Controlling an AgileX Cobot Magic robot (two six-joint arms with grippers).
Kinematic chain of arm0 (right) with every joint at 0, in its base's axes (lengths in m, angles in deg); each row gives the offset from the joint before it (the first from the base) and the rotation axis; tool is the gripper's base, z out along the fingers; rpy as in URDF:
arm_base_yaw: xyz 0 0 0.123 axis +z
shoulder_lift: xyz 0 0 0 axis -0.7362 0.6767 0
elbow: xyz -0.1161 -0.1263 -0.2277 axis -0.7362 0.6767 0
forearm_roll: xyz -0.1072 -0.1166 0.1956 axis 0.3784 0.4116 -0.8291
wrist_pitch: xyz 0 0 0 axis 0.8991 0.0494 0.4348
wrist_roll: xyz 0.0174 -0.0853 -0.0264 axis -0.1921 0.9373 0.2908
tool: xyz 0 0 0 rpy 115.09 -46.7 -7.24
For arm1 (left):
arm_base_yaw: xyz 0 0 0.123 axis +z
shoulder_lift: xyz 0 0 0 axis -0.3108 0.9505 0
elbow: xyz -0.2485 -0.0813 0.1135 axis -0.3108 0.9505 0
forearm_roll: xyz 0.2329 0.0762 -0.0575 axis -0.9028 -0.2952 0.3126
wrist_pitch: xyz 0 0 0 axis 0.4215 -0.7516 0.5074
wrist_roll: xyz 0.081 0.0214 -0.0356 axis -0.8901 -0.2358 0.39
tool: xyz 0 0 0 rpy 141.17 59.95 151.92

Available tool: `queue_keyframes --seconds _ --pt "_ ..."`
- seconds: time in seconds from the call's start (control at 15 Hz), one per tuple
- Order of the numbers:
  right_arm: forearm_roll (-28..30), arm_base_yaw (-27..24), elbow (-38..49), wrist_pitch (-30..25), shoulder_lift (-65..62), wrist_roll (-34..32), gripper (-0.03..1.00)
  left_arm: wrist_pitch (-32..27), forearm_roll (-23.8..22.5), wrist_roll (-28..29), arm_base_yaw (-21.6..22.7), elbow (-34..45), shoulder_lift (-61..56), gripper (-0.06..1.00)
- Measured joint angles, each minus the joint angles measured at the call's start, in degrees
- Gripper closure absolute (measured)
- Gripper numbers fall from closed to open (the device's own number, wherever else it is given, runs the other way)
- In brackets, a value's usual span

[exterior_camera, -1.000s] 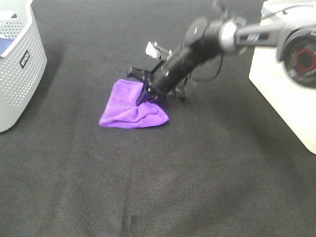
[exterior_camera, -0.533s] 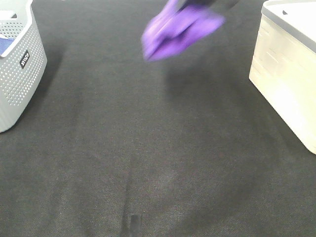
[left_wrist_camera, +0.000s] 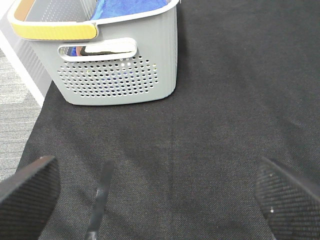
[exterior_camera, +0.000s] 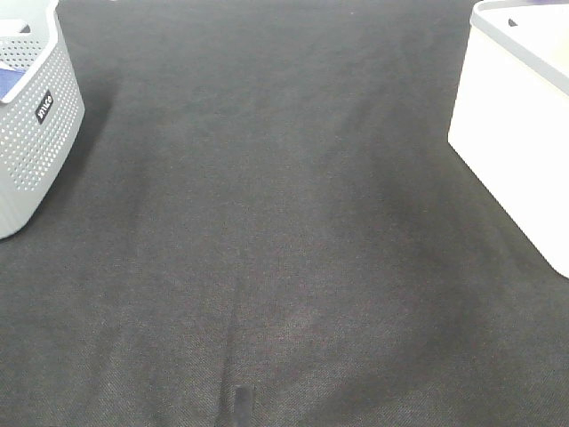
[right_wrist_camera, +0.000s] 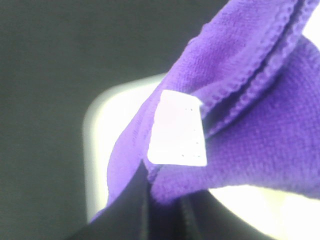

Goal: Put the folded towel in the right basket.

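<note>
The purple folded towel [right_wrist_camera: 260, 115], with a white label [right_wrist_camera: 177, 127], fills the right wrist view and hangs from my right gripper [right_wrist_camera: 150, 210], which is shut on it. Below the towel shows the pale rounded corner of the right basket [right_wrist_camera: 102, 135]. In the exterior high view the white right basket [exterior_camera: 516, 107] stands at the right edge; the towel and both arms are out of that view. My left gripper [left_wrist_camera: 160, 200] is open and empty over the black cloth.
A grey perforated basket [exterior_camera: 36, 133] stands at the far left. The left wrist view shows it [left_wrist_camera: 115, 75] with a yellow-orange rim and a blue cloth [left_wrist_camera: 130, 5] inside. Black cloth [exterior_camera: 284, 249] covers the table between the baskets.
My right gripper lifted the purple towel off the table, carried it up and to the right, and left the exterior high view with it.
</note>
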Motion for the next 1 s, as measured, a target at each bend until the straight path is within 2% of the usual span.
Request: queue_keyframes --seconds 0.2,0.4,0.47,0.67,0.73,0.8,1.0 --pt "4.76 -0.86 3.84 -0.46 2.92 3.95 0.91 0.00 0.00 0.00 0.00 0.00 0.00 -0.05" --pt "6.99 -0.86 6.47 -0.57 6.70 -0.17 0.88 0.00 0.00 0.00 0.00 0.00 0.00 -0.05" --pt "7.62 -0.86 7.16 -0.57 7.28 -0.69 0.80 0.00 0.00 0.00 0.00 0.00 0.00 -0.05" --pt "7.85 -0.86 7.73 -0.69 7.22 -1.43 0.19 0.00 0.00 0.00 0.00 0.00 0.00 -0.05" --pt "7.73 -0.86 7.73 -0.69 7.22 -1.43 0.07 0.00 0.00 0.00 0.00 0.00 0.00 -0.05" --pt "6.99 -0.86 7.73 -0.69 7.22 -1.43 0.02 0.00 0.00 0.00 0.00 0.00 0.00 -0.05" --pt "4.87 0.06 7.79 -0.63 6.42 -1.72 -0.01 0.00 0.00 0.00 0.00 0.00 0.00 -0.05"
